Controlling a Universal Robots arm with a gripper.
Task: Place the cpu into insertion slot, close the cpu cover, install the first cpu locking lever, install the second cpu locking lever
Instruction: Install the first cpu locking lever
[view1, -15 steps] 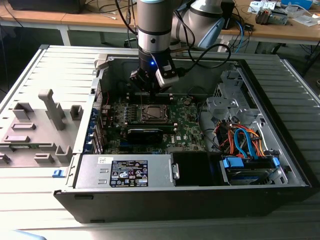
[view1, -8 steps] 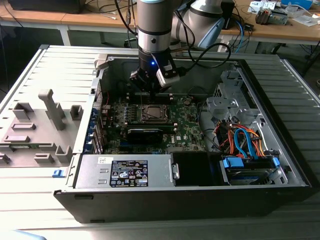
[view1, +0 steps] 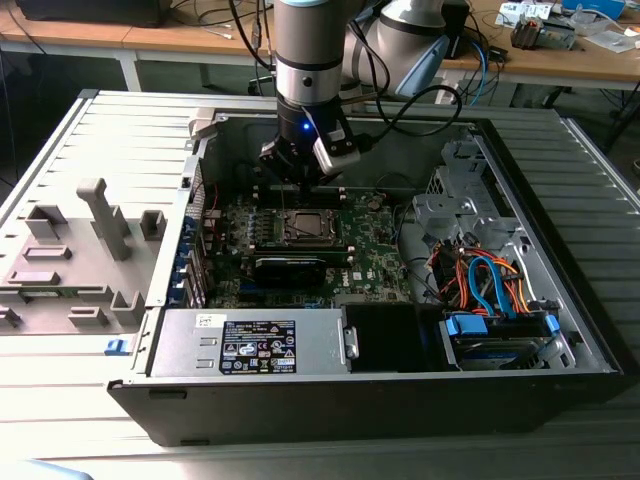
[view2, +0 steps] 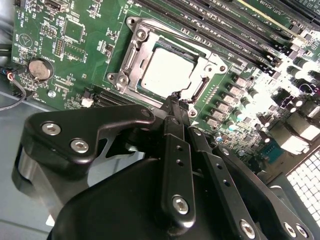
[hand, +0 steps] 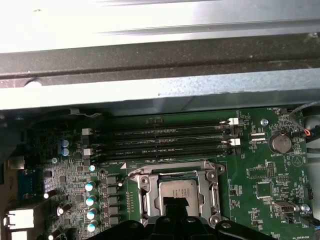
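Claw (view2: 176, 102) hovering right over the edge of the insertion slot (view2: 131, 55), fingers pressed together, pinching nothing that I can make out. CPU (view2: 167, 70) is sitting flat in the slot, silver top facing up, in both wrist views (hand: 181, 192). CPU cover (hand: 176, 174) is lying down around the chip, framing it. In the exterior view the arm is reaching down into the open PC case (view1: 560, 250), over the green motherboard (view1: 375, 255).
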